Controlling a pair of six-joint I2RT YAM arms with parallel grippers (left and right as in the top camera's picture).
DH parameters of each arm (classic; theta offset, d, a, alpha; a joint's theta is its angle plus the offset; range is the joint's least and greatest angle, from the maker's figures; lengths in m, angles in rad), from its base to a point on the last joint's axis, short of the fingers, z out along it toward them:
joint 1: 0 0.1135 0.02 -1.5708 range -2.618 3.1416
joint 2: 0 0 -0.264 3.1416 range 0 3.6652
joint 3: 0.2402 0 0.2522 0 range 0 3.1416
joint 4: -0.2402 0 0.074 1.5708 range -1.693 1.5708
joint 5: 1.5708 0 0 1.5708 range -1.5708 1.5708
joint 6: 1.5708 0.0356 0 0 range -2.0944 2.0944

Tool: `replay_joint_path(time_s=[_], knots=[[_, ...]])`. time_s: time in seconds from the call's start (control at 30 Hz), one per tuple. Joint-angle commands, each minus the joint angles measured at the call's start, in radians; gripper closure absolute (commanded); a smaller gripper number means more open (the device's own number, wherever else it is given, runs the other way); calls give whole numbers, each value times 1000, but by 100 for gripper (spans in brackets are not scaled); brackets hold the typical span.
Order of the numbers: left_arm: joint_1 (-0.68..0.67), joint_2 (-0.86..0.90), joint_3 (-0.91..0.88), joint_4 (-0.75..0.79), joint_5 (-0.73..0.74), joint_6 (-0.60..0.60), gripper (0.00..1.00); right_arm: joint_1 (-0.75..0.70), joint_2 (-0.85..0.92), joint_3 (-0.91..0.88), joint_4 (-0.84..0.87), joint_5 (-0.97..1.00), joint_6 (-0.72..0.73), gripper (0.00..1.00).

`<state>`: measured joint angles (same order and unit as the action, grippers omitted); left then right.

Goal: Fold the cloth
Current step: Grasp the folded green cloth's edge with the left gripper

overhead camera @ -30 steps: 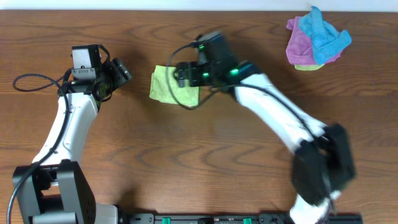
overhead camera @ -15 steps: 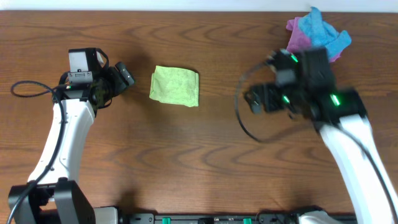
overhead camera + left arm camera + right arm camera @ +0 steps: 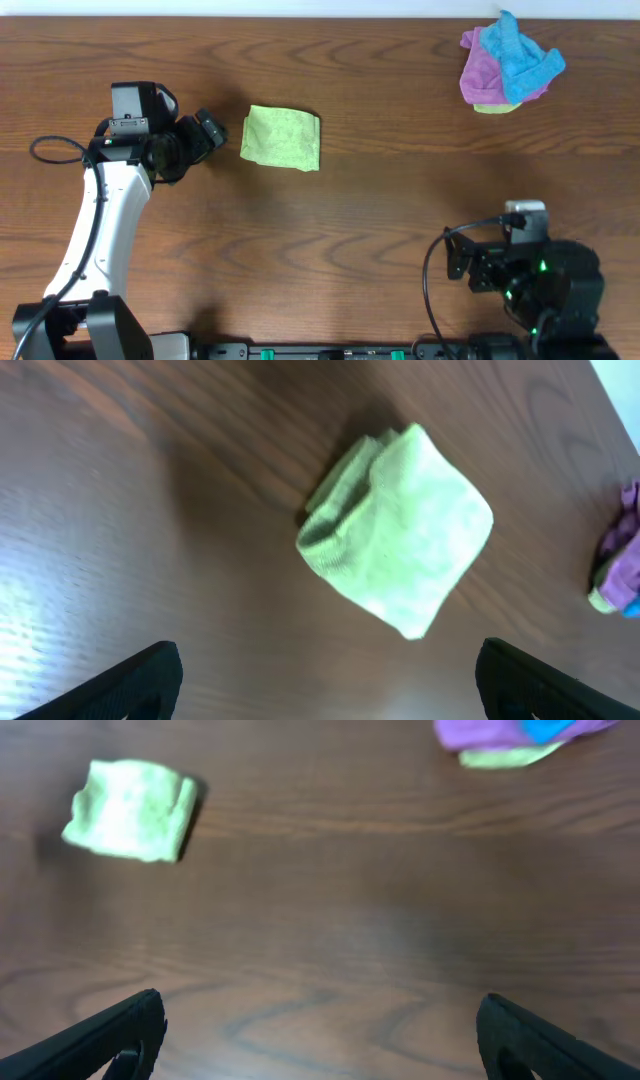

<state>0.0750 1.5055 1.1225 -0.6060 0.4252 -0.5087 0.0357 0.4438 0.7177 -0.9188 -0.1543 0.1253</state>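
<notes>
The lime-green cloth (image 3: 281, 138) lies folded into a small square on the wooden table, left of centre. It also shows in the left wrist view (image 3: 398, 546) and far off in the right wrist view (image 3: 132, 809). My left gripper (image 3: 210, 132) is open and empty, just left of the cloth and apart from it. Its fingertips show at the bottom corners of its wrist view (image 3: 325, 682). My right gripper (image 3: 458, 268) is open and empty, drawn back near the front right of the table, far from the cloth.
A pile of a purple cloth (image 3: 484, 72) and a bright blue cloth (image 3: 520, 52) lies at the back right corner, over a bit of green. It shows in the right wrist view (image 3: 510, 734) too. A cable (image 3: 45, 150) loops beside the left arm.
My right arm has left the cloth and swept back to the front right. The cloth lies uncovered and folded. My left gripper has shifted slightly right, nearer the cloth.
</notes>
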Motion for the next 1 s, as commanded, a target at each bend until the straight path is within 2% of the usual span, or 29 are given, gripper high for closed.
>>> replay_joint_path(time_s=[0.0, 0.17, 0.3, 0.6, 0.77, 0.97], knots=[[-2, -23, 8, -23, 59, -16, 5, -8, -23, -10, 2, 80, 18, 1], [-41, -23, -27, -35, 57, -45, 5, -8, -20, -10, 2, 80, 16, 1], [-80, -23, -92, 20, 44, -98, 5, -8, -20, -10, 2, 79, 16, 1], [-145, -22, -327, 368, 32, -394, 5, -8, -20, -10, 2, 79, 16, 1], [-190, -16, -432, 564, -26, -558, 5, -8, -20, -10, 2, 79, 16, 1], [-256, 39, -442, 658, -105, -629, 5, -8, -20, -10, 2, 79, 16, 1]])
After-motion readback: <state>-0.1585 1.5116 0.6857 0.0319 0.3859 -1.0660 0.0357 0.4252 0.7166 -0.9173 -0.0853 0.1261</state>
